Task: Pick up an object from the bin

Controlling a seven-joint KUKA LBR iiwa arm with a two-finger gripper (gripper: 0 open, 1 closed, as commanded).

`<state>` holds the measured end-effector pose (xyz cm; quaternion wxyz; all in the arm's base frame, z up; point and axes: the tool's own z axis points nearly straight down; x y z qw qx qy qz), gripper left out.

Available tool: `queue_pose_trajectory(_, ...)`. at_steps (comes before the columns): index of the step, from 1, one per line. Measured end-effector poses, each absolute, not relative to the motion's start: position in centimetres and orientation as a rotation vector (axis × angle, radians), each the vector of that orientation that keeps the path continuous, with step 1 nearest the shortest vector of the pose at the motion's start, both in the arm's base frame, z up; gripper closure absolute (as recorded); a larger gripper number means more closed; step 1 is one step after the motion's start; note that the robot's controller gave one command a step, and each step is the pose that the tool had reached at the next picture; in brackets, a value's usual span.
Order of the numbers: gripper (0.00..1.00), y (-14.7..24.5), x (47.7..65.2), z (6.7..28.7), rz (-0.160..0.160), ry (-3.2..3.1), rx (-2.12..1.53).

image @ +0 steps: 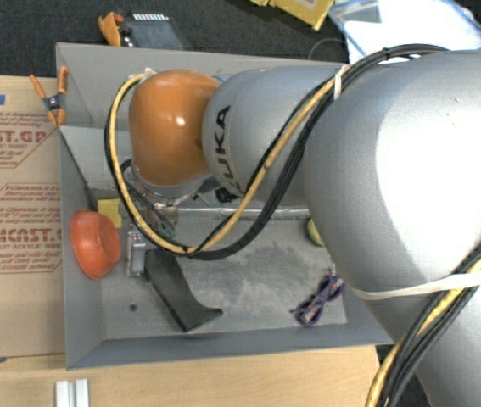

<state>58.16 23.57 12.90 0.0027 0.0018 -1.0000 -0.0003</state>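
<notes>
1. Two things lie nearest the tool. At the far left of the grey metal bin (81, 316), an orange-red rounded bowl-like piece (96, 242) rests against the left wall. A small yellow block (109, 213) sits just behind it.
2. The fingers (137, 255) are low under the orange wrist cover (168, 125), just right of the orange-red piece. Apart or together: cannot tell, since the wrist hides one finger. Nothing is seen between them.
3. The black wedge-shaped strip (182, 302) is one of the gripper's own fingers. Contact: cannot tell.
4. Judgement: to grasp well, commit to one target. The rounded piece, tight to the wall, may slip or jam.
5. Further right, a purple-blue tangled loop (318, 299) lies near the front wall, well apart from the fingers. It would need a fresh approach.
</notes>
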Motion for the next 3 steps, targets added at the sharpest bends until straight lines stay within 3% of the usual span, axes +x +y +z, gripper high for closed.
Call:
queue_pose_trajectory(1,0.00,23.4,58.3,13.4,-0.003,-3.142,0.002)
queue_pose_trajectory(2,0.00,19.8,54.4,7.7,-0.002,-3.110,-0.416)
queue_pose_trajectory(3,0.00,19.2,54.7,9.9,-0.006,-3.114,-0.430)
